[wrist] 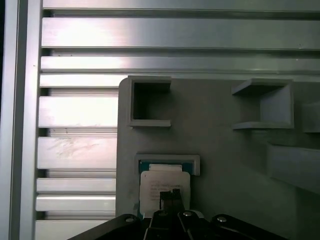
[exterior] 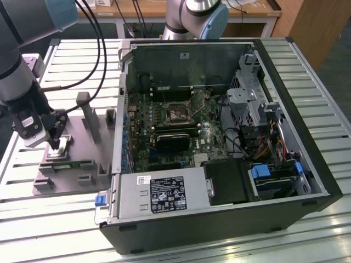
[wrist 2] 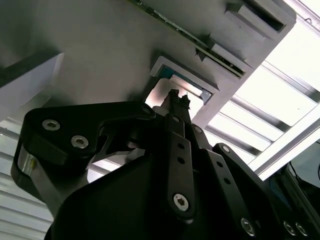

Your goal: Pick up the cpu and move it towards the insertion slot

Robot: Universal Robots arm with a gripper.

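Note:
The cpu (exterior: 62,147) lies flat in a raised frame on a grey fixture plate (exterior: 82,137) at the exterior view's left. In both wrist views the shiny cpu (wrist: 159,180) (wrist 2: 161,93) sits in that frame. My gripper (exterior: 54,143) hangs straight over it, its two thin fingertips pressed together at the chip's top face (wrist: 170,193) (wrist 2: 176,97). I cannot tell whether they touch it. The insertion slot (exterior: 176,113), a square silver-framed socket, is on the green motherboard (exterior: 142,118) inside the open computer case.
A green memory stick (exterior: 70,164) lies on the fixture plate beside the cpu. Upright grey posts (exterior: 88,115) stand on the plate between gripper and case wall (exterior: 118,109). A ribbed black block (exterior: 171,141), drive cages (exterior: 252,104) and a power supply (exterior: 159,194) crowd the case. A second arm's base (exterior: 194,16) stands behind.

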